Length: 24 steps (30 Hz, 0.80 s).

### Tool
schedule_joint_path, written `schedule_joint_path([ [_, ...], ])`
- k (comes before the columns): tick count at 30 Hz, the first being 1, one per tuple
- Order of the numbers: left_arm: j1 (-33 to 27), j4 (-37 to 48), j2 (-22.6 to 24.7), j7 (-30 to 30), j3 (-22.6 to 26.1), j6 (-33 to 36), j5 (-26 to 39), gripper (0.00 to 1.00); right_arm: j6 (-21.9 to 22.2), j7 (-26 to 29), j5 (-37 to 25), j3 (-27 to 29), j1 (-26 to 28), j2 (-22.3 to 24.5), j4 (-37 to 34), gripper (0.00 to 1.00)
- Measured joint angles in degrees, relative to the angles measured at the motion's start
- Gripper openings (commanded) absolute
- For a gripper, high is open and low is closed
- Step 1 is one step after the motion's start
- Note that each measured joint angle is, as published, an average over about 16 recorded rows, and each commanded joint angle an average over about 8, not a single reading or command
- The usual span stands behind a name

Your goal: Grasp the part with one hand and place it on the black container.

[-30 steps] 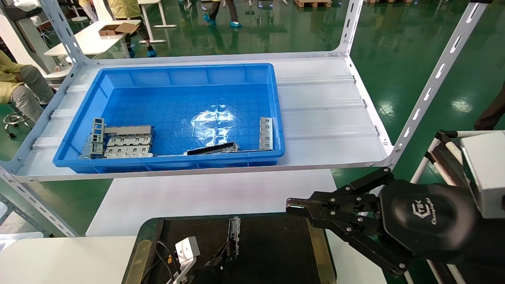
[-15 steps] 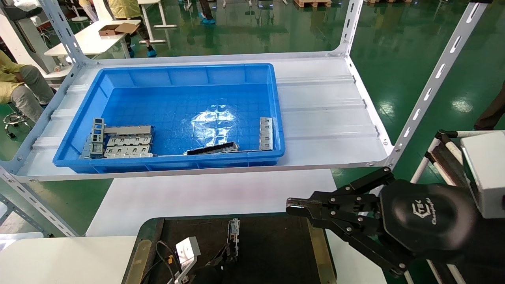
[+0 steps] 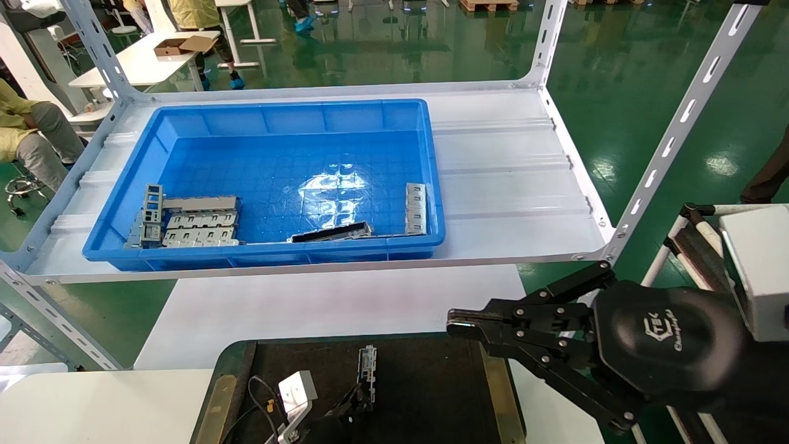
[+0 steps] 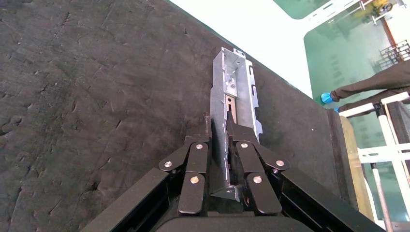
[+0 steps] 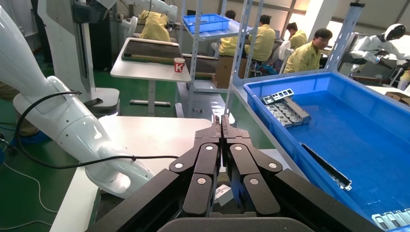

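Part: the part [image 4: 233, 101] is over the tray [image 3: 431, 394], clamped between the fingers of the left gripper [image 4: 220, 133].
Touching or not: the far end looks very close to the black mat, but I cannot tell if it rests on it.
Done: the grab and the carry look done.
Left: set the part flat, let go, pull the arm away.
Right gripper: the right gripper [image 3: 459, 324] hangs by the tray's right edge, fingers pressed together, holding nothing.
Left wrist view: shows the grip up close and the part's holes.
Head view: shows only a bit of that, but also the blue bin [image 3: 271, 185] with more metal pieces, up on the shelf [image 3: 511, 185].
Right wrist view: shows the bin and people far off, not the part.
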Motion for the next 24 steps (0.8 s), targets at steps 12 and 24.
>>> schedule_joint_path([
  [12, -0.72, -3.48, -1.22, 2.31, 2.36, -2.72, -3.76, 1.00, 0.00, 0.00, 0.00, 0.00, 0.00, 0.00, 0.00, 1.00],
  [24, -0.99, -9.25, -5.03, 4.66, 3.56, -3.17, -3.93, 1.00, 0.00, 0.00, 0.01, -0.01, 0.00, 0.00, 0.00, 1.00],
])
